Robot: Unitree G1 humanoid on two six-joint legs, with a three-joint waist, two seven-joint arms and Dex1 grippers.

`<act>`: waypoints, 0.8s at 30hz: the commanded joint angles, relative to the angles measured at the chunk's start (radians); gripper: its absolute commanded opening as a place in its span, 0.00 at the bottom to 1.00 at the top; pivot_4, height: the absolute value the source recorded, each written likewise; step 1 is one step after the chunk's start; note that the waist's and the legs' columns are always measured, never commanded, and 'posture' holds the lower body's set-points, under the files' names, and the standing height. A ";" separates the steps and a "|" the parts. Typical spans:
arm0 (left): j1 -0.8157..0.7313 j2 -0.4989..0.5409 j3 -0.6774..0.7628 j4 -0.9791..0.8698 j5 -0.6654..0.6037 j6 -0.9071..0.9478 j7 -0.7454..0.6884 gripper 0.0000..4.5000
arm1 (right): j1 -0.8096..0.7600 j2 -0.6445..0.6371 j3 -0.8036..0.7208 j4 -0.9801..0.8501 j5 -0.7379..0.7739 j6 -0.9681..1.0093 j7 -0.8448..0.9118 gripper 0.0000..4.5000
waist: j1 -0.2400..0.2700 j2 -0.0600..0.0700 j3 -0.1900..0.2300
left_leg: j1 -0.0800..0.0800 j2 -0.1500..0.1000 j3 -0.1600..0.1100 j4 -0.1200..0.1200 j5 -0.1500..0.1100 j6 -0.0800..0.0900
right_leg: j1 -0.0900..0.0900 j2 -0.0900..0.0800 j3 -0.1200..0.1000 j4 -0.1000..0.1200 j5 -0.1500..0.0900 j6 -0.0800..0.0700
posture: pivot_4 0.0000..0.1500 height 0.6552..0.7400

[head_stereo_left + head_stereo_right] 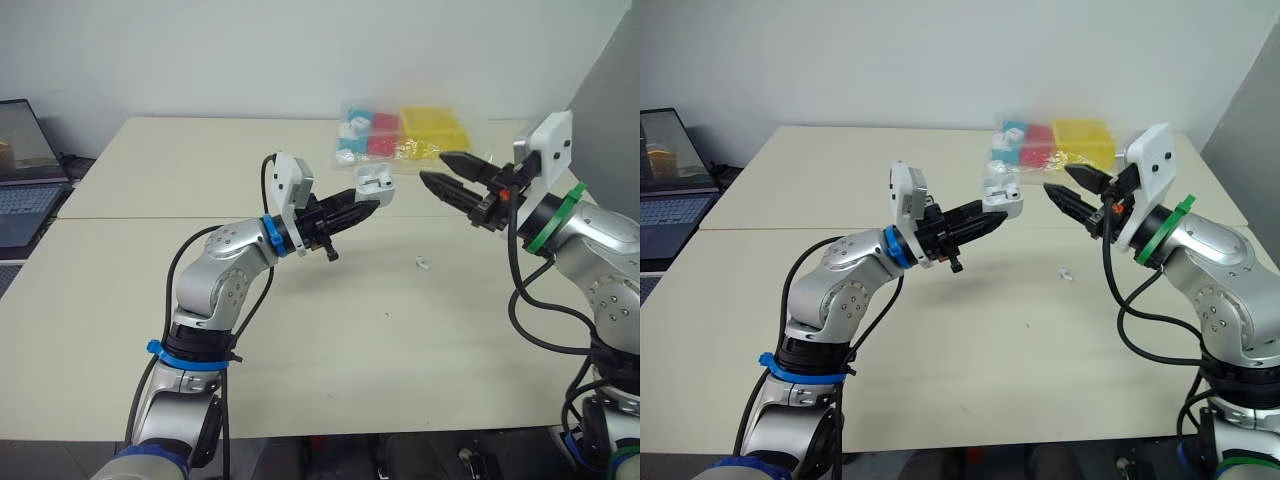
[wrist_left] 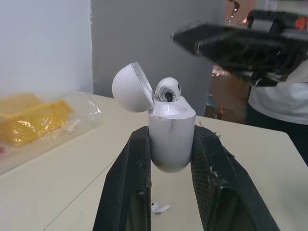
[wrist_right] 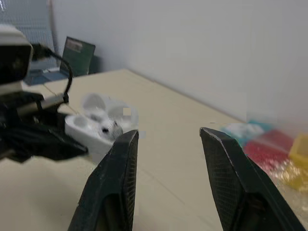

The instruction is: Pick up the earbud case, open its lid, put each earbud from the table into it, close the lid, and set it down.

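Above the table's bare middle, well inside its edges, the open-lidded case is clamped by the outstretched left gripper; the right gripper, jaws apart, is levelled opposite.

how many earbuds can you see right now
2. One earbud sits in the open case held in the left gripper. The other earbud lies on the table between the arms. The case's second slot is hard to see.

The small white plastic earbud case looks smooth and shiny. The black fingers beside it look rough. The cream table under them is matt.
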 commanded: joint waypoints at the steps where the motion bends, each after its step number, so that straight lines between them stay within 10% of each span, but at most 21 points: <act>1: 0.019 0.035 0.033 -0.031 -0.006 -0.020 -0.020 0.17 | -0.039 -0.104 0.029 0.035 0.011 0.100 0.074 0.46 | 0.000 0.000 0.000 | 0.000 0.000 0.000 0.000 0.000 0.000 | 0.000 0.000 0.000 0.000 0.000 0.000 | 1.00 1.00; 8: 0.057 0.079 0.044 -0.051 -0.009 -0.024 -0.034 0.17 | -0.068 -0.231 0.211 0.179 -0.084 0.156 0.203 0.46 | 0.001 0.000 0.000 | 0.000 0.001 0.000 0.000 0.000 0.000 | 0.000 0.000 0.000 -0.002 0.000 0.000 | 1.00 1.00; 24: 0.115 0.067 0.054 -0.155 -0.019 0.012 0.049 0.17 | -0.025 0.100 0.291 0.554 -0.371 -0.102 0.065 0.46 | 0.001 0.000 0.000 | -0.001 0.000 0.000 0.000 0.000 0.000 | 0.000 -0.001 0.000 -0.001 0.000 0.000 | 1.00 1.00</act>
